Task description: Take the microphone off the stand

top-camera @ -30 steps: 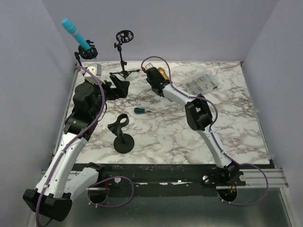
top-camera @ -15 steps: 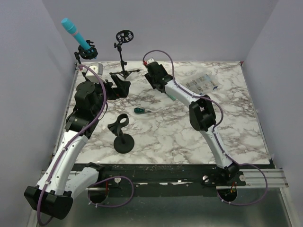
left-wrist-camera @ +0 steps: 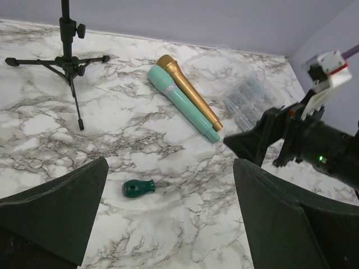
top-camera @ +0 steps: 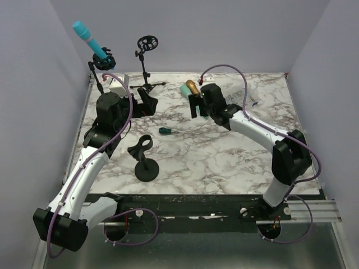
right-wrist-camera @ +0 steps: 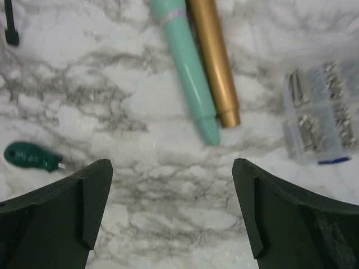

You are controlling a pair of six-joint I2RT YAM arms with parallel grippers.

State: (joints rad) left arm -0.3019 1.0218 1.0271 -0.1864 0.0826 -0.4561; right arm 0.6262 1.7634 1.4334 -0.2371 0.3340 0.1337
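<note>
A blue microphone [top-camera: 88, 38] sits tilted in the holder of a stand [top-camera: 104, 61] at the table's far left corner. A teal microphone [right-wrist-camera: 188, 67] and a gold microphone [right-wrist-camera: 213, 61] lie side by side on the marble top, also seen as teal [left-wrist-camera: 182, 104] and gold [left-wrist-camera: 188, 89]. My right gripper [top-camera: 199, 109] [right-wrist-camera: 171, 207] is open and empty, just short of their near ends. My left gripper [top-camera: 147, 102] [left-wrist-camera: 168, 224] is open and empty, right of the blue microphone's stand, over the marble.
A tripod stand [top-camera: 147, 83] with an empty ring mount [top-camera: 147, 42] stands at the back. A round-base stand [top-camera: 147, 166] with an empty clip is near the front left. A green screwdriver [top-camera: 165, 130] lies mid-table. A clear bag of small parts [top-camera: 241, 98] lies at the back right.
My right gripper has opened, left the teal microphone beside the gold one and pulled back toward the near right. My left arm has edged slightly toward the back.
</note>
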